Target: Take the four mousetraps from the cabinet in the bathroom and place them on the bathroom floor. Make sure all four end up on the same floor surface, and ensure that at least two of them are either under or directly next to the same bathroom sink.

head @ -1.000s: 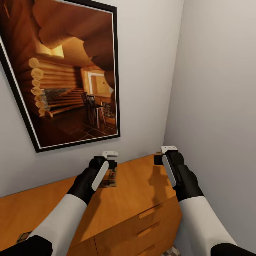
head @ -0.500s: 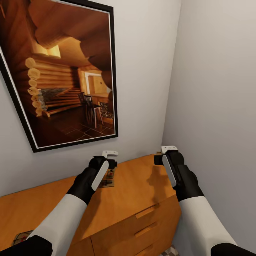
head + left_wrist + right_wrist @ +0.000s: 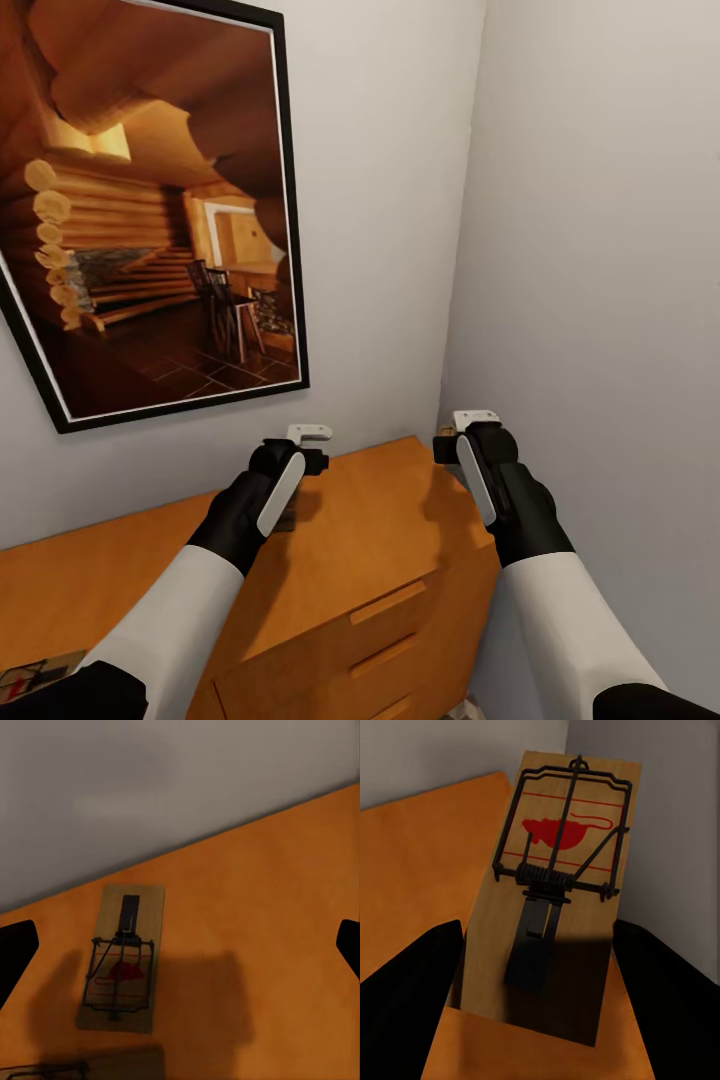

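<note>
Head view: both my arms are out over the cabinet point(image 3: 370, 530), which sits in the corner under a framed picture point(image 3: 150, 210) of a log cabin interior. My left hand point(image 3: 308, 440) hovers over the cabinet top near the back wall; a sliver of a mousetrap point(image 3: 286, 521) shows on the top just beside the left wrist. My right hand point(image 3: 462, 425) is over the cabinet's corner end, close to the side wall point(image 3: 600, 250). Another mousetrap point(image 3: 35, 672) lies on the cabinet top at the far end from that corner, partly hidden by my left arm. Drawer fronts with bar handles point(image 3: 387, 602) face me.

Left wrist view: fingers point(image 3: 15, 952) are spread wide, nothing between them. One mousetrap point(image 3: 122, 958) lies flat on the cabinet top point(image 3: 270, 945) between the fingers, near the wall, red mark and black wire up. A second trap point(image 3: 82, 1066) is cut off at the frame edge, just beside the first.

Right wrist view: fingers point(image 3: 412, 990) are apart, with a mousetrap point(image 3: 559, 885) in the gap. It is held up off the cabinet's corner near the side wall. The fingers hold it by its edges.
</note>
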Controlling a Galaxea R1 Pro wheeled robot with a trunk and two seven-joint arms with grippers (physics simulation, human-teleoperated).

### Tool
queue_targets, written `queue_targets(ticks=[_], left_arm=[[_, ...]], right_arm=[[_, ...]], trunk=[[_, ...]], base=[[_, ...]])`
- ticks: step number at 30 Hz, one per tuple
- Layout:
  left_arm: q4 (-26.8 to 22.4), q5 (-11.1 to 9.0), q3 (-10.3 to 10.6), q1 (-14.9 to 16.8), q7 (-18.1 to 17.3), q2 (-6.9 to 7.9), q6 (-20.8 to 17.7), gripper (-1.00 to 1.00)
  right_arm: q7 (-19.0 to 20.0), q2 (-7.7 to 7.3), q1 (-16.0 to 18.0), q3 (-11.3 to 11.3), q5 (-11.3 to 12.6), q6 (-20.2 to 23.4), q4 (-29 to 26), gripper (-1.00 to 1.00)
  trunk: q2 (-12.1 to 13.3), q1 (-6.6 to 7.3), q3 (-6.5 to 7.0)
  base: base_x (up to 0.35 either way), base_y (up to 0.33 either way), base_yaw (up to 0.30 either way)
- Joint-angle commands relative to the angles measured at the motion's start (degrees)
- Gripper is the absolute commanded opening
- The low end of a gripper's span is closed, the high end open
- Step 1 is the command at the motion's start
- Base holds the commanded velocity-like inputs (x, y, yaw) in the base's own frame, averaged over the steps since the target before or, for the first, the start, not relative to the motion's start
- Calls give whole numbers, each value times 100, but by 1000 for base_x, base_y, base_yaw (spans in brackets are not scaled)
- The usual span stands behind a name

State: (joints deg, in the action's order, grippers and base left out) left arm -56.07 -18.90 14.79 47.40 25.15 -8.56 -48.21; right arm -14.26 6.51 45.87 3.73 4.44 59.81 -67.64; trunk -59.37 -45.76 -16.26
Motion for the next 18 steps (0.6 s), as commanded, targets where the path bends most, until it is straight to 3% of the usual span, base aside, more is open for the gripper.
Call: queue_targets(ticks=[1, 18], left_arm=[[-5, -52, 9, 6, 60, 4, -13, 100], [58, -25, -23, 5, 76, 127, -27, 100]], right_arm=[[-49, -1, 3, 5, 48, 19, -4, -100], [-48, -1, 3, 5, 48, 19, -3, -100]], trunk=[[-5, -1, -8], [-5, -1, -8]], base=[[5, -15, 0], [1, -3, 0]])
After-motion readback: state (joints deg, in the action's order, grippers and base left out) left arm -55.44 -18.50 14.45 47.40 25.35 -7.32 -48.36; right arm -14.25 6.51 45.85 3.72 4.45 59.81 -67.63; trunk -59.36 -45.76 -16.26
